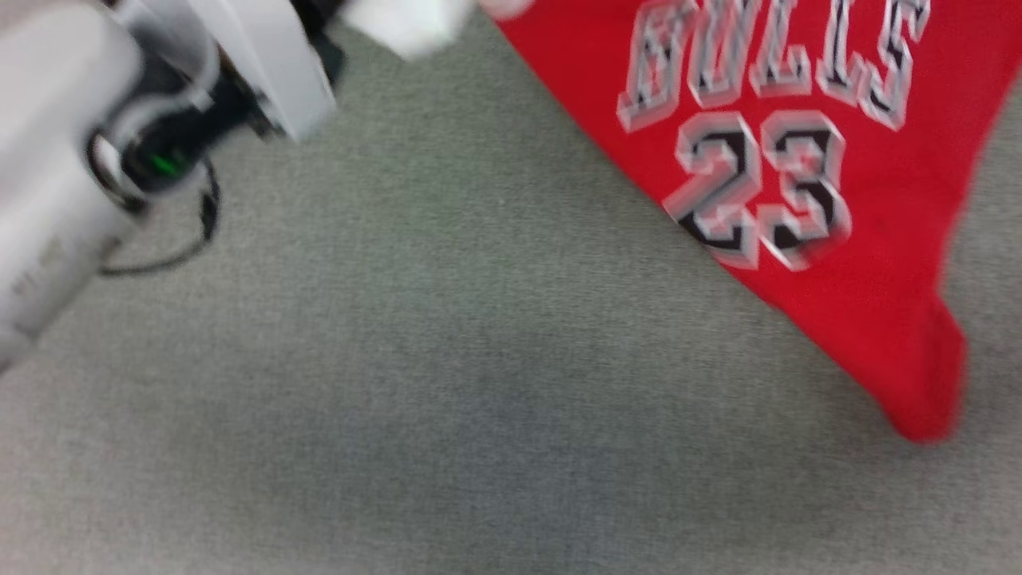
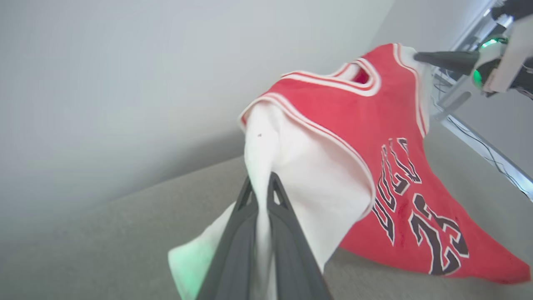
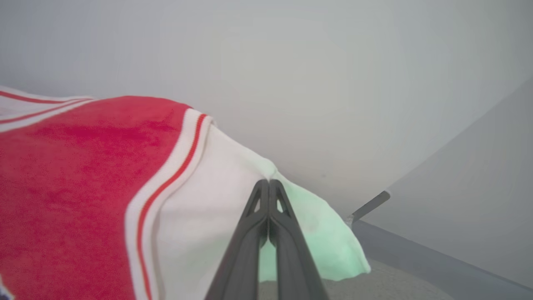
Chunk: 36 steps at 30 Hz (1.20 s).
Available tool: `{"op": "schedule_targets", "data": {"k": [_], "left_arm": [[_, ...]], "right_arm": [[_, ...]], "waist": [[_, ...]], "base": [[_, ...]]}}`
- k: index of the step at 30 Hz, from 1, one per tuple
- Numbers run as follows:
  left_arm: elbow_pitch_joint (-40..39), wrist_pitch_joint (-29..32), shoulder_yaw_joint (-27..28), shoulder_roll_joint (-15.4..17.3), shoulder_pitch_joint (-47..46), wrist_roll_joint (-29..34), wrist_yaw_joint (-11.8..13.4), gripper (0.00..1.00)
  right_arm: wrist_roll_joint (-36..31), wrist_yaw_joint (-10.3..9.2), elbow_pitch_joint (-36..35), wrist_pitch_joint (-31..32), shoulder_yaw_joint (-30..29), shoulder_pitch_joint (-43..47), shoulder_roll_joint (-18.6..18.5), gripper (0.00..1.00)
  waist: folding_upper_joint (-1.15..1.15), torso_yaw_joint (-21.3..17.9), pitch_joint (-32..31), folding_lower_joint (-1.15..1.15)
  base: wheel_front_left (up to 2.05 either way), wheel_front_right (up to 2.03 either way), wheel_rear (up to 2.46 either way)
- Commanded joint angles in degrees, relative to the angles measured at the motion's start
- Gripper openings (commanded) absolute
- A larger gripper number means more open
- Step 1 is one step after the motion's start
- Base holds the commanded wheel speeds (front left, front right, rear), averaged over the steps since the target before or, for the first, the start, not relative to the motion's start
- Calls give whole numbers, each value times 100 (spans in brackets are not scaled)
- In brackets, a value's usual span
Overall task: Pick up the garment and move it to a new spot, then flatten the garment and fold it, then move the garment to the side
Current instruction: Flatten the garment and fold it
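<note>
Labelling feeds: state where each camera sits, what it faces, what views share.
Head view: from the head, down at garment and grey surface; left forearm shows.
Left wrist view: along left gripper, shut on a white sleeve.
Right wrist view: along right gripper, shut on the other sleeve.
All share the garment; left wrist also shows right gripper.
</note>
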Motion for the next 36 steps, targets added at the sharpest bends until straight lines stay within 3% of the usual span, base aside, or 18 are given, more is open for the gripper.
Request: {"op": "schedule_targets", "data": {"k": [1,8,13,19,21,28,36], "left_arm": [[266,-230,119,-63,-162,58,11,0],[1723,-1120,435,-553,-824,406,13,0],[2539,-1394,586,-855,-1449,737,46,0],[3232,-1555,1349,-1214,-2418,1219,143,0],[3343,-1542,1617,-1357,-2321,1289,110,0],[3362,-1550,1731,-1521,-1536,1260,9,0],[1822,-1551,1341,-913,28,606,2,0]], "right_arm": [[43,-8,232,-202,-164,-25,101,0],[-81,-8,1434,-1095,-740,-481,731,0],[-166,-9,1955,-1592,-1005,-914,1085,0],[-348,-9,2424,-1985,-1364,-1658,1424,0],[-418,-9,2482,-2014,-1395,-1674,1538,0],[-536,-9,2223,-2032,-1234,-1176,1612,0],[-298,-8,983,-1892,-809,11,1047,0]], "waist": [[0,-193,-132,0],[0,-354,-163,0],[0,-418,-171,0],[0,-464,-225,0],[0,-466,-260,0],[0,-418,-339,0],[0,-379,-472,0]], "base": [[0,0,0],[0,0,0],[0,0,0],[0,0,0],[0,0,0],[0,0,0],[0,0,0]]}}
